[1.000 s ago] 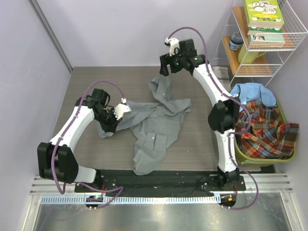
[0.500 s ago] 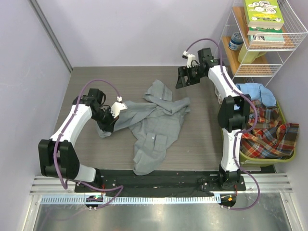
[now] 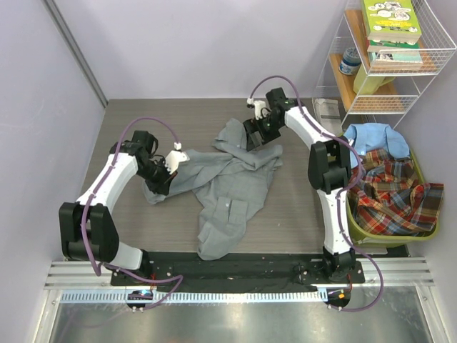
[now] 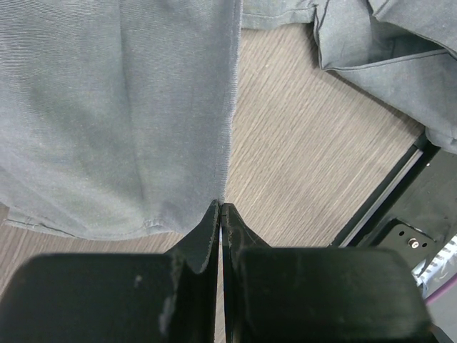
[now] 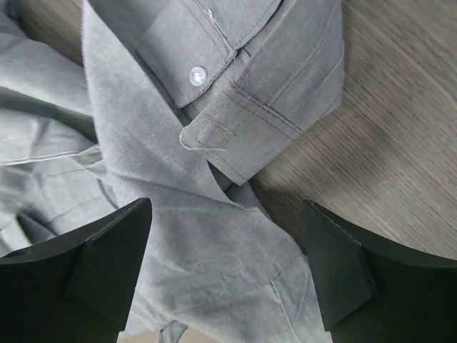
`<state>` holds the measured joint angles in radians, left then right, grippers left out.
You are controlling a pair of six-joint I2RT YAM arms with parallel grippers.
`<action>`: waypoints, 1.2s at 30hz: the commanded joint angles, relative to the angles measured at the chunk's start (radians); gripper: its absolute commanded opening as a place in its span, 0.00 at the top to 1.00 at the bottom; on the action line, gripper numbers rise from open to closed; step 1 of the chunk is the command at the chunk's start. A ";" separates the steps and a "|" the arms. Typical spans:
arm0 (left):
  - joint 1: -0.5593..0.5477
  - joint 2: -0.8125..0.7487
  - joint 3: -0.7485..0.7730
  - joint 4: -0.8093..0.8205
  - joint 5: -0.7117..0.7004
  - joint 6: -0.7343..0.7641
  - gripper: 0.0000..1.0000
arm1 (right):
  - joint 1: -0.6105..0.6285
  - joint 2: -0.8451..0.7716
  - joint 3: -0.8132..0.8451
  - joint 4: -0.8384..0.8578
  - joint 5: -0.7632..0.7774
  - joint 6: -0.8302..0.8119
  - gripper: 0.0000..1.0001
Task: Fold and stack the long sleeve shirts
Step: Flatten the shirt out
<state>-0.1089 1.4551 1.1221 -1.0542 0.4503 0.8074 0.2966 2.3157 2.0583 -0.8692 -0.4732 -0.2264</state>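
Note:
The grey long sleeve shirt (image 3: 232, 186) lies crumpled across the middle of the table. My left gripper (image 3: 166, 179) is shut on its left edge; in the left wrist view the jaws (image 4: 220, 207) pinch the cloth's hem (image 4: 114, 107) just above the table. My right gripper (image 3: 255, 134) is open and empty, low over the sleeve at the shirt's far end. In the right wrist view its fingers (image 5: 100, 264) straddle the buttoned cuff (image 5: 243, 93) and the cloth below it. The light blue shirt (image 3: 375, 137) and the red-green plaid shirt (image 3: 389, 196) lie in a bin at the right.
A green bin (image 3: 378, 239) stands at the table's right edge. A white wire shelf (image 3: 389, 78) with books and a jar stands at the back right. Purple walls close in the left and back. A black rail (image 3: 235, 268) runs along the near edge.
My right gripper let go of the raised sleeve, which dropped onto the table. It swung away to the back right, then came down open over the cuff. My left gripper barely moved.

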 commanded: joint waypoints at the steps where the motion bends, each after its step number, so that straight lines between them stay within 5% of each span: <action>1: 0.005 0.004 0.011 0.029 -0.009 -0.011 1.00 | 0.024 0.008 -0.010 0.029 0.090 -0.030 0.09; 4: 0.008 0.014 0.015 0.040 -0.018 -0.033 1.00 | 0.027 0.019 -0.009 0.000 0.076 -0.048 0.13; 9: 0.052 0.057 0.063 0.045 -0.009 -0.069 1.00 | 0.026 0.004 0.010 -0.063 0.050 -0.077 0.97; 21: 0.133 0.033 0.094 0.026 0.045 -0.083 1.00 | -0.017 -0.168 0.000 0.011 0.037 0.036 0.99; 22: 0.133 0.037 0.093 0.028 0.045 -0.086 1.00 | -0.008 -0.139 0.011 0.009 0.051 0.048 0.78; 25: 0.133 0.039 0.093 0.031 0.047 -0.091 1.00 | 0.025 -0.083 0.054 0.022 0.094 0.105 0.39; 26: 0.133 0.039 0.093 0.031 0.047 -0.091 1.00 | 0.041 -0.073 0.056 0.033 0.108 0.120 0.04; 36: 0.133 0.040 0.070 0.051 0.024 -0.086 1.00 | 0.133 0.020 0.071 0.151 0.361 0.255 0.00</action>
<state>0.0208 1.5227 1.2034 -1.0290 0.4675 0.7315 0.4103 2.3062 2.0872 -0.7872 -0.2646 -0.0563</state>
